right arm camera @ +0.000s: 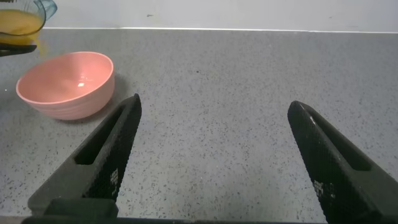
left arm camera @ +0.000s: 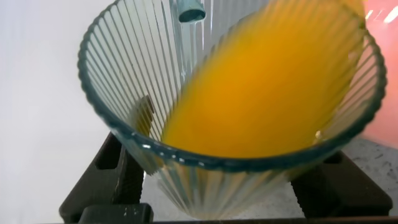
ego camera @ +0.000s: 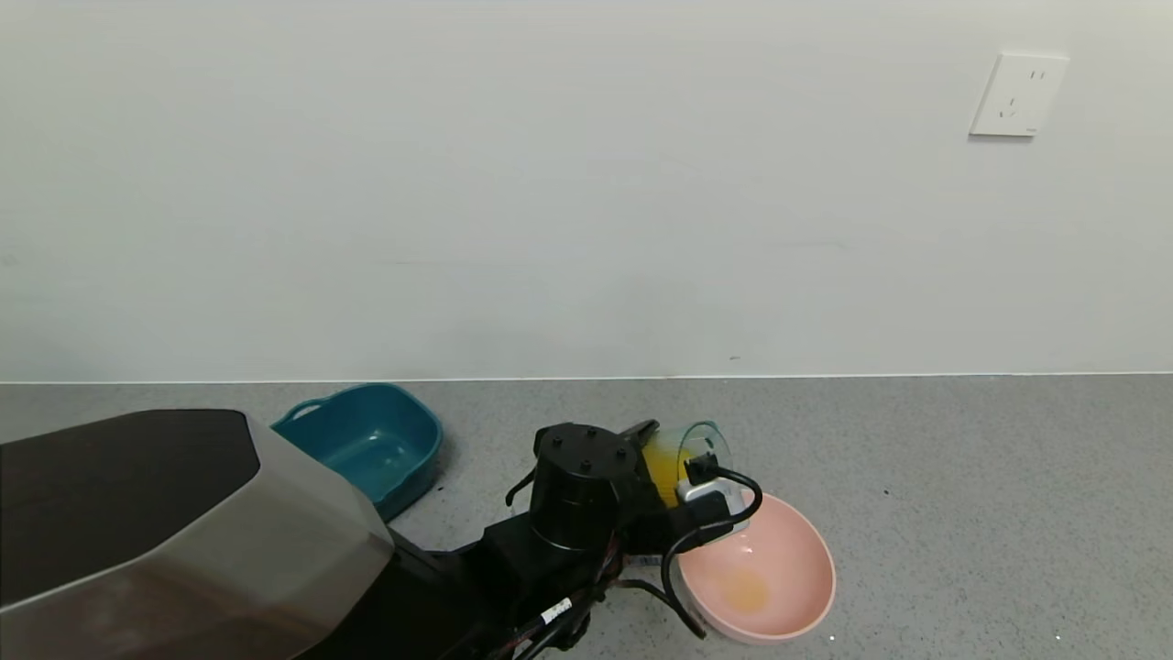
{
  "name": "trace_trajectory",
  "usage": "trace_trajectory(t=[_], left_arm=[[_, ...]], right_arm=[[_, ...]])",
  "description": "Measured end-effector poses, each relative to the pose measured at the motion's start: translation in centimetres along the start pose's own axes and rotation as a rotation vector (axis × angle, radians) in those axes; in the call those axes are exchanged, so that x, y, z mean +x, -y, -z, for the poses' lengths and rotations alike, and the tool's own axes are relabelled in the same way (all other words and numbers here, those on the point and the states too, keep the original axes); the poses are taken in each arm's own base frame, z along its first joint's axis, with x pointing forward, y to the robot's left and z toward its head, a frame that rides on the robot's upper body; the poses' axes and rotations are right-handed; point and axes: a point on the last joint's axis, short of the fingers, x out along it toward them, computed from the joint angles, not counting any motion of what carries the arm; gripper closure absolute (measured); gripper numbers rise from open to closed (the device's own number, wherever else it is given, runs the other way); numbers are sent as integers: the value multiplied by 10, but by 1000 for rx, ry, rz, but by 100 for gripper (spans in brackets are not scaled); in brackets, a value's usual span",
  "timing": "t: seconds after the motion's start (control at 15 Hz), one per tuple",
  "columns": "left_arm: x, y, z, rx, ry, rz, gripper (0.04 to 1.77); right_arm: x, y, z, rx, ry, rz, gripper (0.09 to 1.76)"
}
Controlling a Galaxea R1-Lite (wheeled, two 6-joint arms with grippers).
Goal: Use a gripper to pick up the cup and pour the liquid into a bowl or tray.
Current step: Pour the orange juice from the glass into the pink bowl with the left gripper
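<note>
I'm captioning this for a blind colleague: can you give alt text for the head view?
The left tool holds the ribbed cup tipped over the pink bowl, where a little orange liquid has pooled. A teal tub sits on the grey counter to the left.

The left gripper (ego camera: 662,469) has its jaws around the cup (ego camera: 689,458), tipped above the far-left rim of the bowl (ego camera: 797,587) on the counter (ego camera: 962,495). A tub (ego camera: 367,445) sits to the jaws' left. The right gripper (right arm camera: 214,155) hovers right of the bowl.
</note>
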Motion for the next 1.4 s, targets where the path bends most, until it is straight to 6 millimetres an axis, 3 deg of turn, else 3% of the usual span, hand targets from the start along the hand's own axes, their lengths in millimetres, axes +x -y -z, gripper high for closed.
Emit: trace_trajectory(t=[1.4], left_arm=[[-5,6,-20,274,31,-25,50]], right_arm=[[0,0,0,0,0,0,14]])
